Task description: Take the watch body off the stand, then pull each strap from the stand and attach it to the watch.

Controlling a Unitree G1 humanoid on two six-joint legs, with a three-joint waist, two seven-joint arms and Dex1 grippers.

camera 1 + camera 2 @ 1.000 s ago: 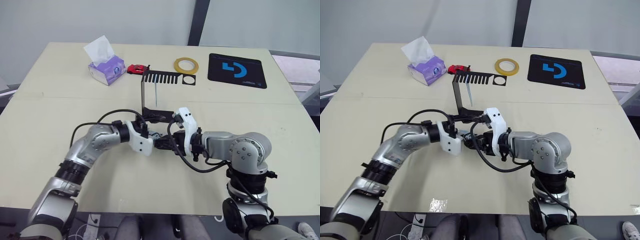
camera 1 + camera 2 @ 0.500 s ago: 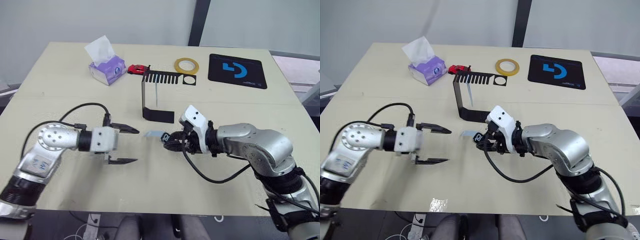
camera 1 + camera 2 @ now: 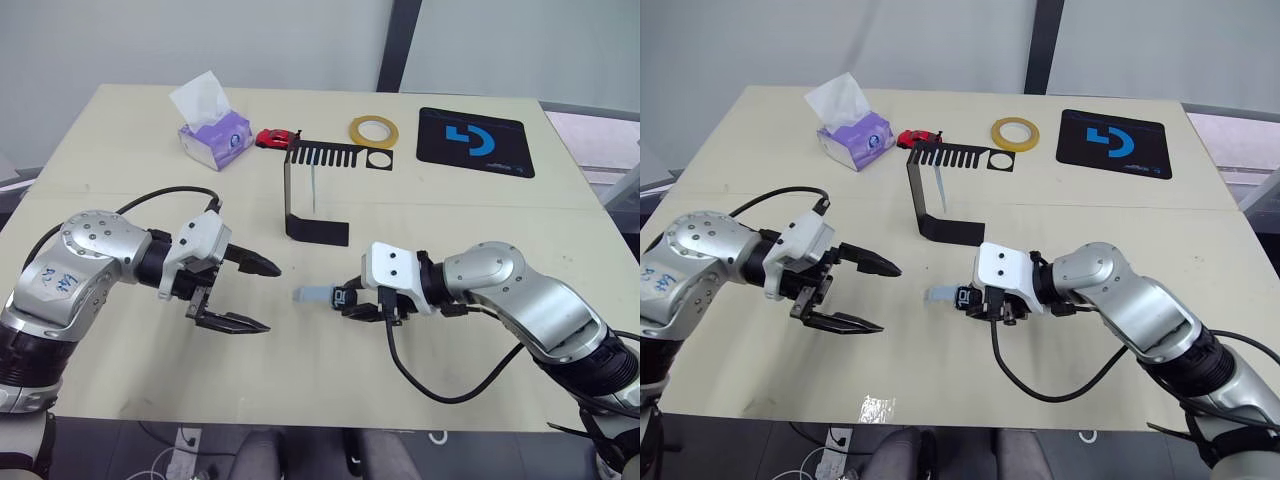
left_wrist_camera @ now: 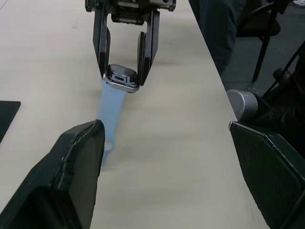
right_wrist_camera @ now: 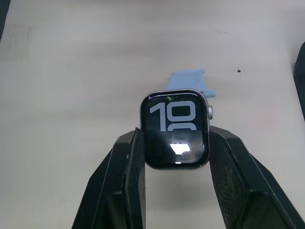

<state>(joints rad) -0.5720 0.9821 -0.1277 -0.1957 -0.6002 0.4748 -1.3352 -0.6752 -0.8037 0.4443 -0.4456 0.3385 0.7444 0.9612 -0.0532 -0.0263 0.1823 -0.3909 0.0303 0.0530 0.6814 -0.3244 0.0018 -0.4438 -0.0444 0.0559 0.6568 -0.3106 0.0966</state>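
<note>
My right gripper (image 3: 350, 299) is shut on the watch body (image 5: 175, 129), whose dark screen shows light digits. One pale blue strap (image 3: 310, 295) is attached to it and sticks out to the left, just above the table. My left gripper (image 3: 268, 299) stands open a short way left of that strap's end, holding nothing. In the left wrist view the watch body (image 4: 121, 78) and strap (image 4: 110, 102) lie straight ahead of its fingers (image 4: 78, 181). The black stand (image 3: 318, 230) is behind, with another strap (image 3: 314, 190) hanging from its top plate.
Along the table's far side are a tissue box (image 3: 213, 135), a red toy car (image 3: 277, 138), a yellow tape ring (image 3: 371, 130) and a black mat with a blue logo (image 3: 474, 140).
The two grippers were together at the watch a second ago. My left gripper has opened and drawn back to the left; my right gripper keeps the watch with its strap, now further from the stand.
</note>
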